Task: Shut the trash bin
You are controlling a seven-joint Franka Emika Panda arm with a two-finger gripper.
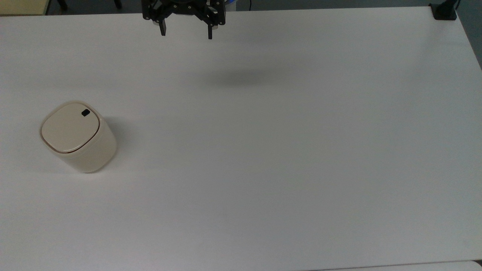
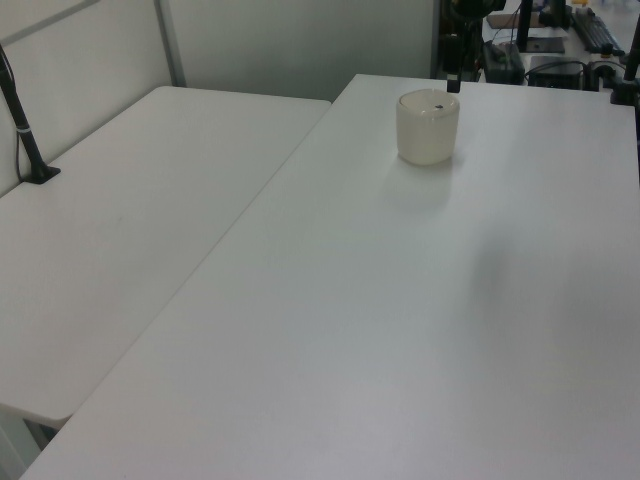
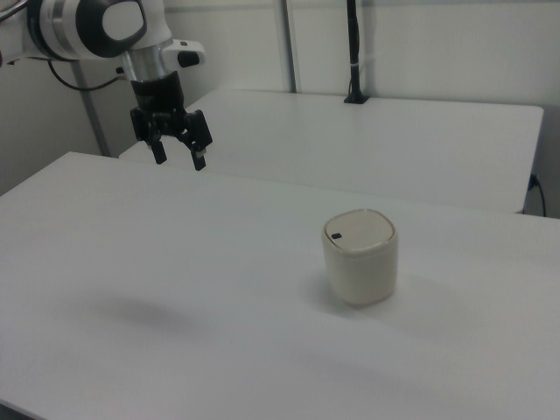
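Trash bin: a small cream trash bin (image 1: pixel 78 137) is seen standing upright on the white desk (image 1: pixel 286 150), at the top view's left, roughly midway between the far and near edges. In the right view the trash bin (image 3: pixel 360 257) is seen right of centre; in the left view the trash bin (image 2: pixel 428 126) is placed toward the far end of the desk.

Lid: the lid (image 1: pixel 70 128) is seen lying flat and flush on the body, with a thin dark seam traced around its rim. A small black tab (image 1: pixel 85 112) is set on the lid near the corner pointing to the far right in the top view.

End effector: the black end effector (image 1: pixel 186 34) is held above the far edge of the desk in the top view, well apart from the bin and to the right of it. Its two fingers are spread wide apart, and nothing is held between them. In the right view the end effector (image 3: pixel 179 160) is seen hanging downward at the far left, raised off the desk surface.

Arm: a white and black wrist section (image 3: pixel 105 26) is seen above the end effector in the right view.

Shadow: a soft dark patch (image 1: pixel 241 78) is cast on the desk nearer than the end effector in the top view.

Neighbouring surface: a second white table (image 2: pixel 130 230) is placed beside the desk at the left view's left.
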